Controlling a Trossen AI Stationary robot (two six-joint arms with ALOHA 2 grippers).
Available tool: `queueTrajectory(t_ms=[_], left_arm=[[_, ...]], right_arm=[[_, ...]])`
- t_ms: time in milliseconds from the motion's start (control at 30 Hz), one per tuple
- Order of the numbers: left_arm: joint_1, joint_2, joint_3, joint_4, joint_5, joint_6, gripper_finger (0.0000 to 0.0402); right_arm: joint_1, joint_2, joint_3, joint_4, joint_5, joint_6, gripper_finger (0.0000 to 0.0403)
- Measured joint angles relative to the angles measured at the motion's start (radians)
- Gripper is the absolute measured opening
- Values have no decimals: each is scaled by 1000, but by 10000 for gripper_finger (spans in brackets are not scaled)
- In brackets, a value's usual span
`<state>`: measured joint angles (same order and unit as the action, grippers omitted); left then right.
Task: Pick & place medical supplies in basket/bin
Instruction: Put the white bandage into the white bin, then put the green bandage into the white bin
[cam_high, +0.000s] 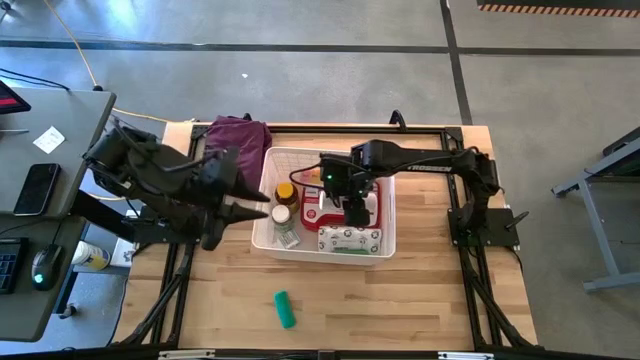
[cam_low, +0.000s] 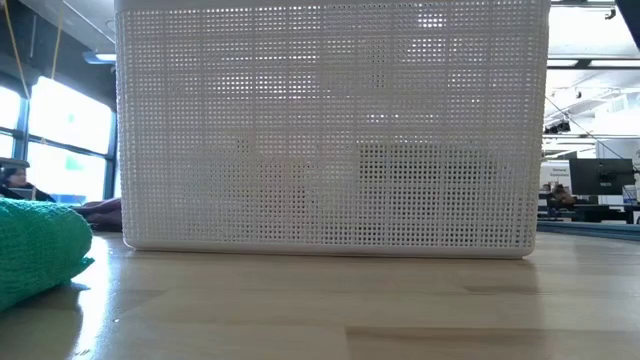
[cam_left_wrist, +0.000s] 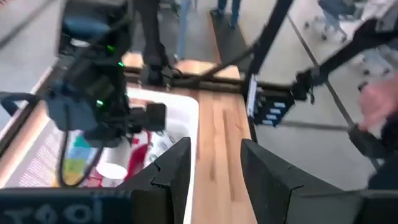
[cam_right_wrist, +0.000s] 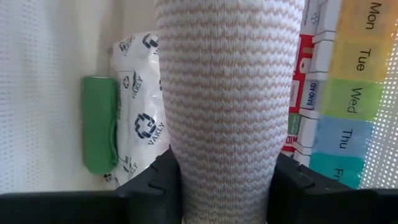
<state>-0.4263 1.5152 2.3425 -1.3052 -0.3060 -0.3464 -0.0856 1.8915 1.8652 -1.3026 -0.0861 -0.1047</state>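
Note:
The white basket (cam_high: 385, 240) stands mid-table; in the low view its meshed wall (cam_low: 330, 130) fills the picture. It holds an amber bottle (cam_high: 286, 192), a white-capped bottle (cam_high: 281, 213), a red pouch (cam_high: 318, 205), a white printed packet (cam_right_wrist: 140, 118), a green tube (cam_right_wrist: 99, 124) and a rainbow pill organizer (cam_right_wrist: 351, 93). My right gripper (cam_high: 357, 213) hangs over the basket, shut on a beige roll (cam_right_wrist: 227, 93). My left gripper (cam_high: 262, 208) stands open at the basket's left rim, with nothing between its fingers (cam_left_wrist: 180, 162). My right gripper pinches the beige roll between its two fingers, one on each side of the roll. The fingers come from above, pointing steeply down. The roll lies across them over the basket's contents; whether it touches them I cannot tell.
A teal-green wrap roll (cam_high: 285, 310) lies on the bare wood near the front edge, also seen at the left of the low view (cam_low: 35, 250). A purple cloth (cam_high: 238, 135) lies at the far edge left of the basket. A desk (cam_high: 70, 130) stands left of the table.

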Motion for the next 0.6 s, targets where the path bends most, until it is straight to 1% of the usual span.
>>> queueTrajectory(t_ms=[167, 267, 333, 433, 600], left_arm=[[0, 18, 0, -34, 93, -5, 172], [0, 25, -3, -106, 171, -49, 172], [0, 34, -12, -158, 198, -88, 172], [-17, 50, -16, -225, 185, -139, 172], [-99, 65, -13, -225, 129, -149, 172]], right_arm=[[0, 1, 0, -2, 2, 1, 172], [0, 1, 0, -3, 2, 17, 184], [0, 1, 0, -4, 2, 28, 191], [0, 1, 0, -4, -8, 55, 207], [0, 1, 0, -11, -68, 103, 246]])
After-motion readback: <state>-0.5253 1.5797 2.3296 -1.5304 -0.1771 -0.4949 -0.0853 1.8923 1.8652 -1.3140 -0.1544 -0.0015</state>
